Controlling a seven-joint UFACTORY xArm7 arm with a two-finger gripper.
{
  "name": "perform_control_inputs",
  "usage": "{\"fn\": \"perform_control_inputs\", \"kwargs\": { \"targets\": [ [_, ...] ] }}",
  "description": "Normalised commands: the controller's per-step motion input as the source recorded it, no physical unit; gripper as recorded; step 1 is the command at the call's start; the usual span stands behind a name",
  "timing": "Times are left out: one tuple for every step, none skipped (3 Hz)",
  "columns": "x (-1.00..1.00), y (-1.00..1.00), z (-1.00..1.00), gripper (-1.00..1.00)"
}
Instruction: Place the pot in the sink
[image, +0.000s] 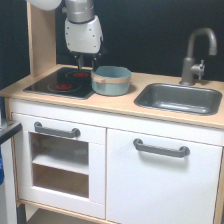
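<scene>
The pot is light blue-grey with a tan band near its rim. It stands upright on the light wood counter, at the right edge of the black stovetop and left of the sink. The sink is a dark grey basin set in the counter on the exterior view's right, with nothing in it. My gripper hangs above the back of the stovetop, just left of and behind the pot. Its two dark fingers are spread apart and hold nothing.
A grey faucet rises behind the sink. A wooden upright post stands at the back left of the counter. Below are white cabinet doors with grey handles.
</scene>
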Motion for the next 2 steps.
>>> {"fn": "perform_control_inputs", "kwargs": {
  "targets": [
    [-0.06, 0.04, -0.78, 1.00],
    [0.08, -0.02, -0.60, 0.99]
  ]
}}
